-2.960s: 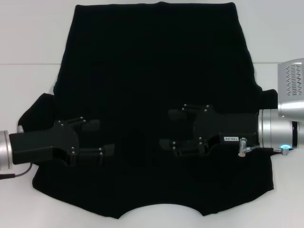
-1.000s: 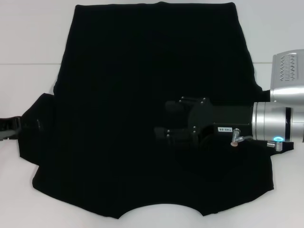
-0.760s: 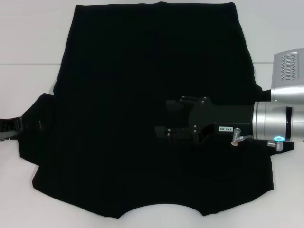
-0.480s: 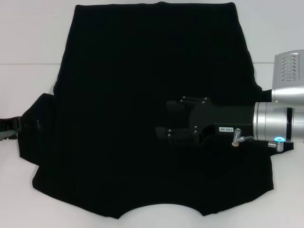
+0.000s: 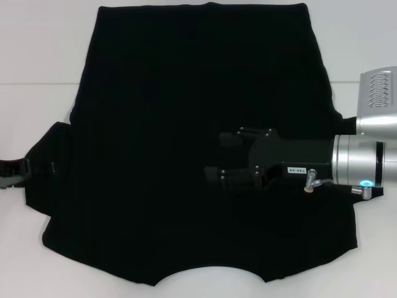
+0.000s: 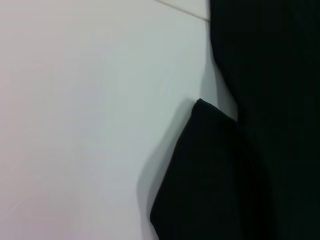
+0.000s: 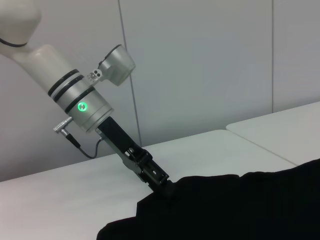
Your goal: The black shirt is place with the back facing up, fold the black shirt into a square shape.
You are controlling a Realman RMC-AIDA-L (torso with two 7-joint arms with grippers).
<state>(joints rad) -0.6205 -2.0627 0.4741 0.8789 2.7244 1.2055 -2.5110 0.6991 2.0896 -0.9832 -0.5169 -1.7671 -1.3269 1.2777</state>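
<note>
The black shirt [image 5: 198,81] lies spread flat on the white table, plain side up, with no lettering showing. My right gripper [image 5: 215,156] is open and empty, high over the shirt's right middle, reaching in from the right. My left gripper [image 5: 15,171] is at the table's left edge, at the outer tip of the shirt's left sleeve [image 5: 46,164]. The right wrist view shows the left gripper [image 7: 162,186] meeting the sleeve edge of the shirt [image 7: 225,205]. The left wrist view shows the sleeve [image 6: 215,175] beside the shirt's body [image 6: 270,75].
The white table [image 5: 37,49] shows to the left, right and behind the shirt, with a seam line across it. The shirt's near edge stops just short of the bottom of the head view. Grey wall panels [image 7: 200,60] stand behind the table.
The left gripper has drawn back from over the shirt to the left sleeve's tip. The right gripper has shifted slightly toward the back. The shirt lies as before.
</note>
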